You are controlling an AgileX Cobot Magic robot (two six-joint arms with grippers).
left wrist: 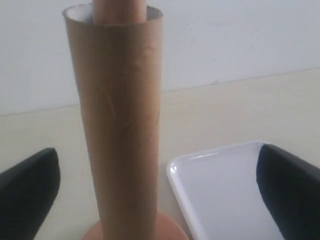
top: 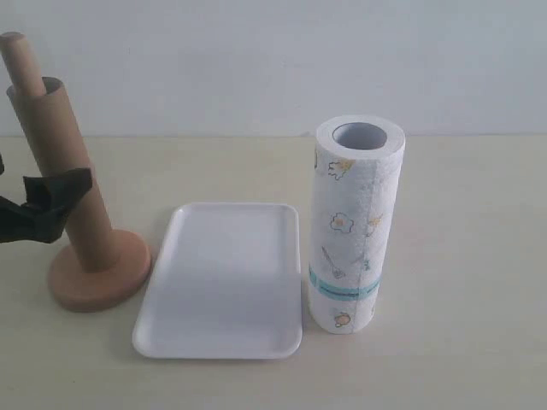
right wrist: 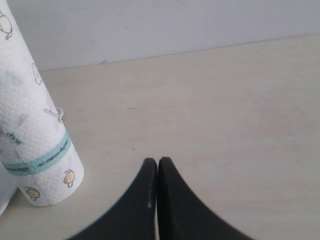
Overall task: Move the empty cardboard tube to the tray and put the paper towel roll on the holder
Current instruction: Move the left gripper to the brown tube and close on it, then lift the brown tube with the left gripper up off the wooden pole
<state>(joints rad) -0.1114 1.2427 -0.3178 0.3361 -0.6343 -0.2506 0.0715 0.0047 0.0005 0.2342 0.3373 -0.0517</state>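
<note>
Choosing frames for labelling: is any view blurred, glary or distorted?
Exterior view: sharp, evenly lit, shadows faint. Left wrist view: cardboard tube and tool fingers soft-focused, slight glare on the tray rim. Right wrist view: clear, though the paper towel roll looks tilted.

Lab-like test bench: bare beige tabletop [top: 461, 256], plain white wall [top: 256, 60].

The left end effector [top: 67, 203] is showing at the left edge of the exterior view, held level. Its dark fingers [left wrist: 30, 195] are standing wide apart, one at each side of its wrist view. The right end effector [right wrist: 157, 167] is pointing forward, nearly level, its two black fingers pressing together, tips touching, with nothing between them.
</note>
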